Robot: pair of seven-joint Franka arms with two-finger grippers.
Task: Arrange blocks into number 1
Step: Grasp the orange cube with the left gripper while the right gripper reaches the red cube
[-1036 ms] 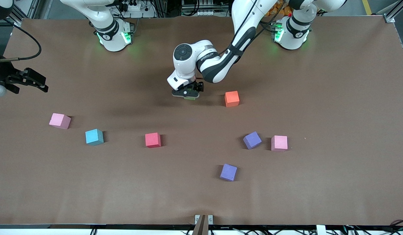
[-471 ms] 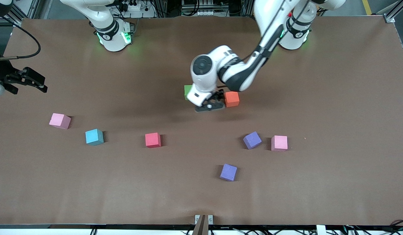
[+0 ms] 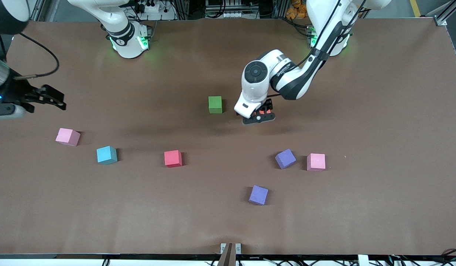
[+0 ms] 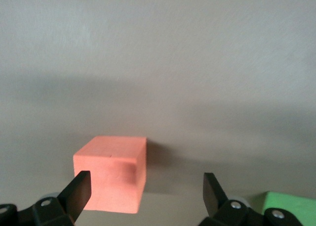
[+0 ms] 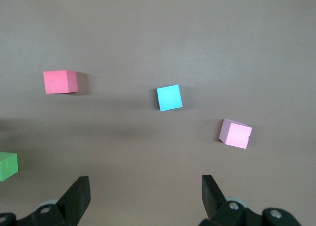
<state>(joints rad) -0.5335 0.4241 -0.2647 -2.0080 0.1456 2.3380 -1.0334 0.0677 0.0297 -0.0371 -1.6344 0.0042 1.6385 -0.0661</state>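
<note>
Brown covering spans the whole table, and the foam cubes lie scattered across it. Largest in view is the left arm, reaching from its base down toward the middle of the table; the left gripper hangs over the orange block, its fingers spread wide with nothing held. In the left wrist view one finger overlaps the orange block's edge, while the other stands apart from it. The right arm waits at its end of the table, and the right gripper hovers there with fingers wide apart and empty.

Green block sits alone just beside the left gripper, toward the right arm's end. Nearer the camera runs a loose row: a pink block, then a light blue block, then a red block. Toward the left arm's end of that row, a purple block, turned at an angle, lies just beside a second pink block, with a small gap between them. Another purple block lies nearest the camera of all.
</note>
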